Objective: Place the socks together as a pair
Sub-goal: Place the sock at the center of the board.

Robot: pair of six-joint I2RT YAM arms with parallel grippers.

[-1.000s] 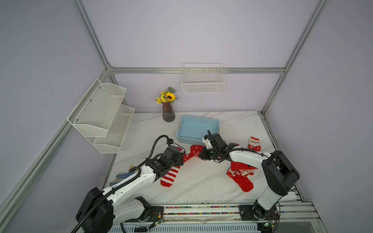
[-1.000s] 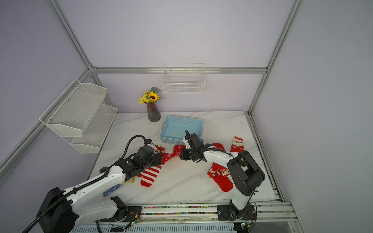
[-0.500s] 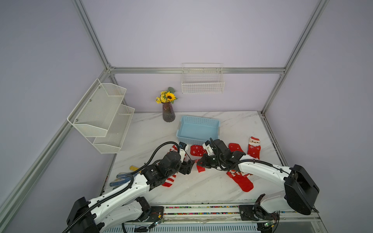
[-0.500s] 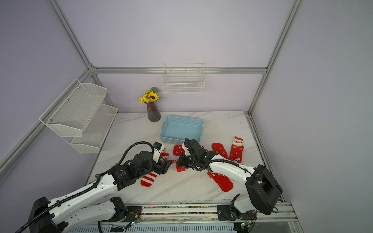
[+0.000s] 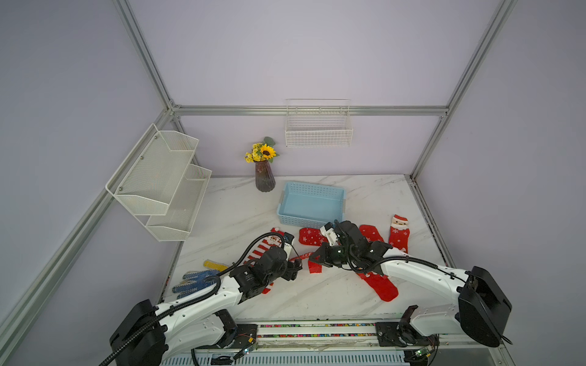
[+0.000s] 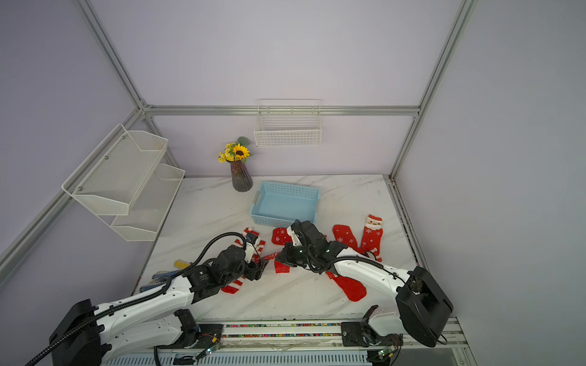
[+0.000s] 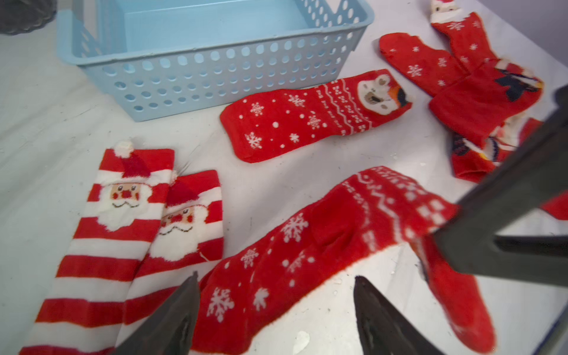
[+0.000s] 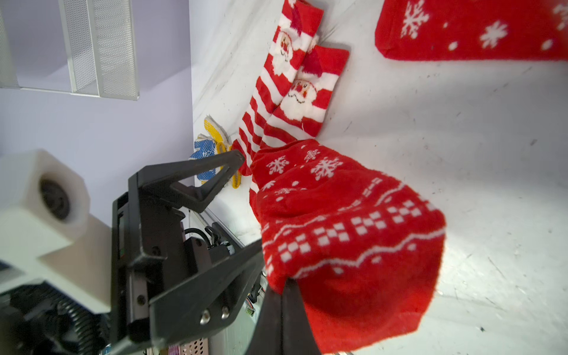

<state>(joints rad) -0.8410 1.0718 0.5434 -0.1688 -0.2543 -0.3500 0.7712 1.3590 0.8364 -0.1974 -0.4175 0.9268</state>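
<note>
A white marble table [image 5: 237, 206] holds about eight red Christmas socks [image 5: 385, 288]. Those heaped under the right arm overlap, so the exact count is unclear. Two red-and-white striped Santa socks [image 7: 123, 215] lie side by side, touching. One snowflake sock with a bear face [image 7: 307, 116] lies flat just in front of the single blue basket [image 5: 312, 218]. A second snowflake sock [image 7: 307, 246] is pinched at its cuff by the right claw [image 8: 284, 289], whose jaws are pressed tight together on the fabric. The cuff is lifted and the foot sags toward the left claw [image 7: 275, 276]. That claw is spread wide with the toe end between its fingers, gripping nothing. There is also one blue-dotted glove [image 5: 196, 280], one vase of sunflowers [image 5: 264, 176], one wire basket [image 5: 318, 134] on the back wall and one two-tier mesh shelf [image 5: 158, 177] on the side wall. Both arms reach low from the front rail, the left above the striped socks, and their claws face each other close together near the table's middle.
</note>
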